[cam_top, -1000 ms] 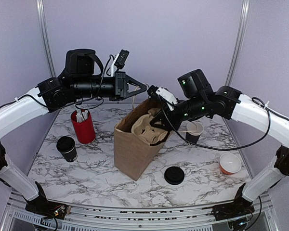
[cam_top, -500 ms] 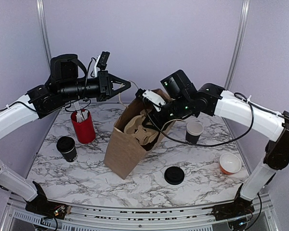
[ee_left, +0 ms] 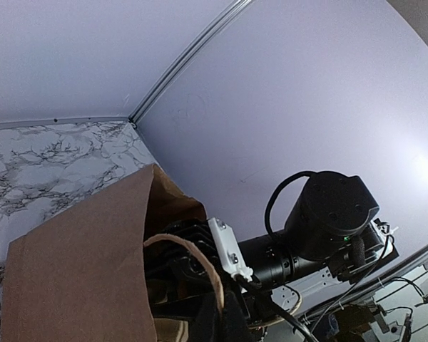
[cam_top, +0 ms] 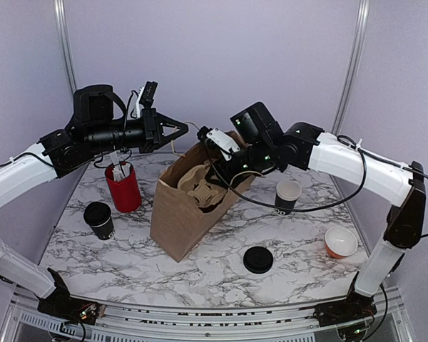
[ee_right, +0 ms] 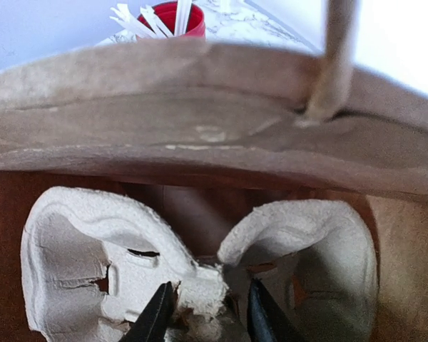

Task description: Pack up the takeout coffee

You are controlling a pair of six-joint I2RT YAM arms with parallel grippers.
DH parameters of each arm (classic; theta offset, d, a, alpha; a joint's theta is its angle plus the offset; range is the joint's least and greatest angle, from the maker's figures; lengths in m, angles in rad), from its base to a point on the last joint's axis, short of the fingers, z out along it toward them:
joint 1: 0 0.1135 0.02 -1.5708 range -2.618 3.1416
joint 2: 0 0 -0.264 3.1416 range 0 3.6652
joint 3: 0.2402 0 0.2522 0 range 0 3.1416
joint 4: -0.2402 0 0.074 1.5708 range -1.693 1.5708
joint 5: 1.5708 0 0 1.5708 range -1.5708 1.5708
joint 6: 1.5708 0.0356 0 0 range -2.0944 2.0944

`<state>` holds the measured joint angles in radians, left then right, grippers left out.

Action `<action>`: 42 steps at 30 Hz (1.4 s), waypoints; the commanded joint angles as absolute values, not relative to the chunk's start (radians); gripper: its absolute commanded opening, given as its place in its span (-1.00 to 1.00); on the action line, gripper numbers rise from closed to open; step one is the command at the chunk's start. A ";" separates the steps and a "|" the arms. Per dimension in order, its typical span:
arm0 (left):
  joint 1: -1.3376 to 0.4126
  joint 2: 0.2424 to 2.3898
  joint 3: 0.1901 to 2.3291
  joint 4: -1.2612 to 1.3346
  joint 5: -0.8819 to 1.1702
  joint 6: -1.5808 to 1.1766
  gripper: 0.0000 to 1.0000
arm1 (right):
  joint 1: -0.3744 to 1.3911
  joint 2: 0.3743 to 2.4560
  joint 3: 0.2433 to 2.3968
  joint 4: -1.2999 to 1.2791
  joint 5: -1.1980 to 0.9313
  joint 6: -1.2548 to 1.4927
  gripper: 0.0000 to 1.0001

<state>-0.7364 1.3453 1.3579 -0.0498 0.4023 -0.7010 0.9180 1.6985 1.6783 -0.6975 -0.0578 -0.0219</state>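
The takeout coffee, an all-black cup, stands at the table's left, in front of the red holder, away from both grippers. A brown paper bag stands open mid-table with a pulp cup carrier inside. My left gripper is shut on the bag's twine handle, holding it up behind the bag; its fingers are dark at the bottom edge of the left wrist view. My right gripper is inside the bag's mouth, its jaws closed round the carrier's middle ridge.
A black cup with a white upper part stands right of the bag. A flat black lid lies in front of the bag. An orange bowl sits at the right. The red holder holds white sticks.
Both arms have moved left. The bag has slid left with them and stands more upright, the carrier still inside.
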 commanded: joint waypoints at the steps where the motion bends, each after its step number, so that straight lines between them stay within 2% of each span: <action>1: -0.726 1.310 1.344 -0.014 0.407 -0.709 -1.00 | 0.927 1.719 1.734 -0.654 -0.007 0.023 -0.34; 17: -0.709 1.302 1.328 0.000 0.416 -0.716 -1.00 | 0.927 1.763 1.771 -0.660 -0.001 0.044 -0.27; 20: -0.706 1.304 1.328 0.001 0.416 -0.718 -1.00 | 0.927 1.766 1.772 -0.671 -0.002 0.041 -0.14; 23: -0.703 1.304 1.328 0.002 0.417 -0.718 -1.00 | 0.927 1.766 1.802 -0.677 -0.010 0.040 0.09; 30: -0.698 1.306 1.327 0.006 0.418 -0.721 -1.00 | 0.927 1.758 1.867 -0.715 -0.008 0.029 0.40; 35: -0.696 1.307 1.330 0.009 0.420 -0.723 -1.00 | 0.927 1.754 1.906 -0.732 -0.001 0.019 0.55; 42: -0.696 1.308 1.330 0.011 0.421 -0.723 -1.00 | 0.924 1.757 1.953 -0.731 0.044 0.030 0.63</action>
<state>-0.7017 1.3396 1.3373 -0.0269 0.4038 -0.7197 0.9192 1.7649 1.8919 -0.7219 -0.0002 0.0257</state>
